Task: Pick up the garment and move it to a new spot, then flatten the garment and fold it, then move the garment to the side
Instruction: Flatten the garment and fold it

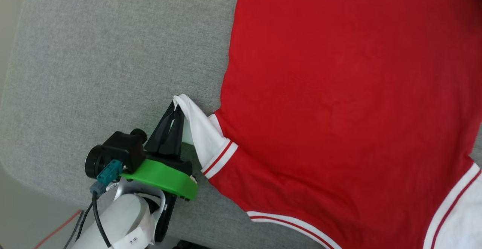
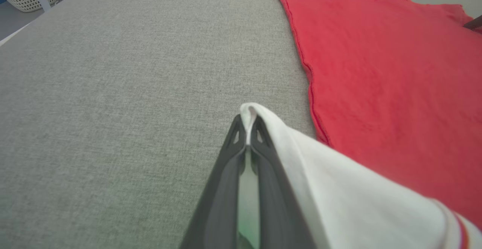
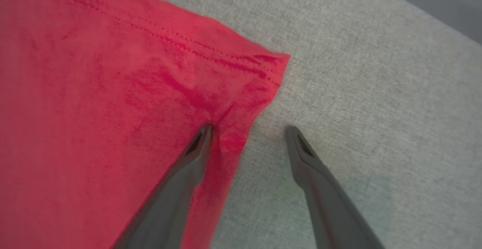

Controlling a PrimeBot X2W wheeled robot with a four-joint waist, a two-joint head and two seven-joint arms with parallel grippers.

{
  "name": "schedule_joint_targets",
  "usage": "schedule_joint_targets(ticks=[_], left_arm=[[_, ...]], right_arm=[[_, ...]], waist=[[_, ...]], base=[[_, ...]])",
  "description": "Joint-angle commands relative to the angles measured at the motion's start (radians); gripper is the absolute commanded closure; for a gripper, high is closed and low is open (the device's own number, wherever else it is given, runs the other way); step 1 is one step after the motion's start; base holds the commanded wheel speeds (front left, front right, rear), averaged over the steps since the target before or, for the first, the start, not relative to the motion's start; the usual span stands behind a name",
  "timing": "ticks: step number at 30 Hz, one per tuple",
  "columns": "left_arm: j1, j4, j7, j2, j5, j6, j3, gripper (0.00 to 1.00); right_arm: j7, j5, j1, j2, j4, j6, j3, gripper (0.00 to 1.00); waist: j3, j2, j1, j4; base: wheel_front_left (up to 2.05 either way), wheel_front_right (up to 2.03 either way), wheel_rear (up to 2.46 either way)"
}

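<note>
**A:** How does the garment [image 1: 339,90] look?

**B:** It is plain red with a white sleeve [image 1: 199,132] and red-and-white striped seams. It lies mostly flat on the grey cloth surface [image 1: 113,72].

**A:** Any writing?

**B:** A white tag [image 1: 131,241] on the left forearm has marks too small to read.

**A:** Which way does it run?

**B:** Lengthwise across the surface, striped neck band toward the near edge and stitched hem toward the far edge.

**A:** And the hands?

**B:** The left gripper [image 1: 177,107] is pinched tight on the sleeve's tip and lifts it off the surface. The right gripper [image 3: 249,128] is spread wide and holds nothing. One finger [image 3: 196,147] presses the hem corner, and the other rests on bare surface.
</note>
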Motion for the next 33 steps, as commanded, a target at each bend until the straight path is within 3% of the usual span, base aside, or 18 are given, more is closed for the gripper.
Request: schedule_joint_targets(ticks=[1, 6, 7, 8, 15, 19, 25, 33], left_arm=[[-0.023, 0.008, -0.006, -0.013, 0.011, -0.010, 0.007, 1.00], [-0.029, 0.040, -0.006, -0.035, 0.032, -0.036, 0.018, 1.00], [-0.029, 0.046, -0.006, -0.037, 0.036, -0.038, 0.022, 1.00], [-0.026, 0.054, -0.006, -0.038, 0.039, -0.041, 0.027, 1.00], [0.017, 0.092, -0.006, -0.034, 0.046, -0.051, 0.057, 1.00], [0.061, 0.110, -0.006, -0.018, 0.043, -0.048, 0.069, 1.00], [0.125, 0.112, 0.000, 0.011, 0.030, -0.034, 0.078, 1.00], [0.212, 0.085, 0.020, 0.054, 0.008, -0.003, 0.096, 1.00]], right_arm=[[0.008, -0.003, 0.040, -0.003, 0.009, -0.001, 0.012, 0.00], [0.026, 0.036, 0.105, -0.032, -0.009, -0.001, 0.038, 0.00], [0.019, 0.038, 0.107, -0.039, -0.017, -0.001, 0.040, 0.73], [0.011, 0.043, 0.107, -0.043, -0.023, -0.001, 0.039, 1.00], [-0.107, 0.076, 0.076, -0.032, -0.064, -0.001, 0.032, 1.00], [-0.168, 0.113, 0.086, -0.062, -0.113, -0.001, 0.066, 1.00], [-0.262, 0.204, 0.185, -0.183, -0.233, -0.001, 0.110, 1.00], [-0.407, 0.323, 0.486, -0.369, -0.405, -0.001, 0.088, 1.00]], waist=[[0.045, 0.0000, -0.0001, 0.044], [0.036, 0.0000, -0.0001, 0.045], [0.032, 0.0000, -0.0001, 0.044], [0.025, 0.0000, -0.0001, 0.040], [-0.063, 0.0000, -0.0001, 0.002], [-0.140, 0.0000, -0.0001, -0.032], [-0.244, 0.0000, -0.0001, -0.091], [-0.339, 0.0000, -0.0001, -0.173]], base=[[0.00, 0.00, 0.00], [0.00, 0.00, 0.00], [0.00, 0.00, 0.00], [0.00, 0.00, 0.00], [0.00, 0.00, 0.00], [0.00, 0.00, 0.00], [0.00, 0.00, 0.00], [0.00, 0.00, 0.00]])
